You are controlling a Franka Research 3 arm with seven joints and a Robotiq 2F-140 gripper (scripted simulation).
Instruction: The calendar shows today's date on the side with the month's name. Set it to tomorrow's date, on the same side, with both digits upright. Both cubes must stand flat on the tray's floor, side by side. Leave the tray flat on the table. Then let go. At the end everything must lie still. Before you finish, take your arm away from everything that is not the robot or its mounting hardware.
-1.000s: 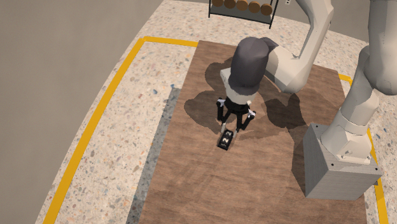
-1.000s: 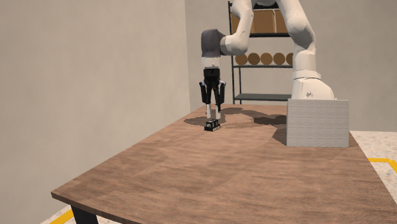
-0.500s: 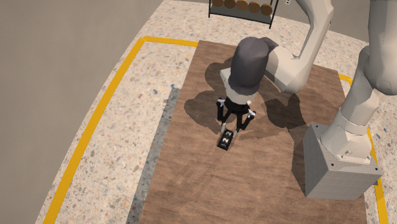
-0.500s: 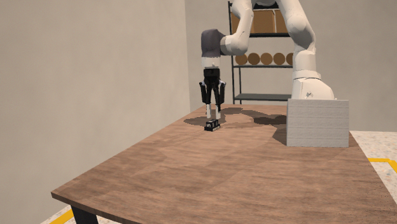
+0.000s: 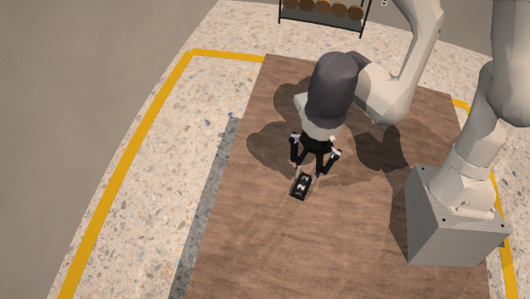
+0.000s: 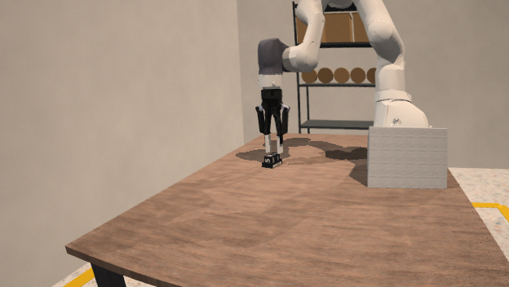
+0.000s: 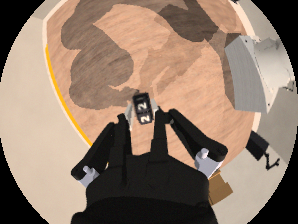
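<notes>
The small black calendar tray [image 5: 298, 196] [image 6: 271, 164] lies flat on the wooden table [image 5: 272, 255], left of the middle. Two black cubes stand in it side by side, each with a white digit on top that reads like a 2: the near cube [image 5: 301, 187] and the far cube [image 5: 304, 178]. In the wrist view the calendar [image 7: 143, 108] shows both cubes. My gripper [image 5: 306, 175] [image 6: 273, 152] [image 7: 142, 106] points straight down with its fingers partly open, one fingertip on each side of the far cube. I cannot see the month side clearly.
The robot's grey base block [image 5: 450, 221] [image 6: 407, 156] stands on the table's right side. A metal shelf with round wooden discs [image 6: 334, 75] stands behind the table. A yellow line [image 5: 123, 170] marks the floor around the table.
</notes>
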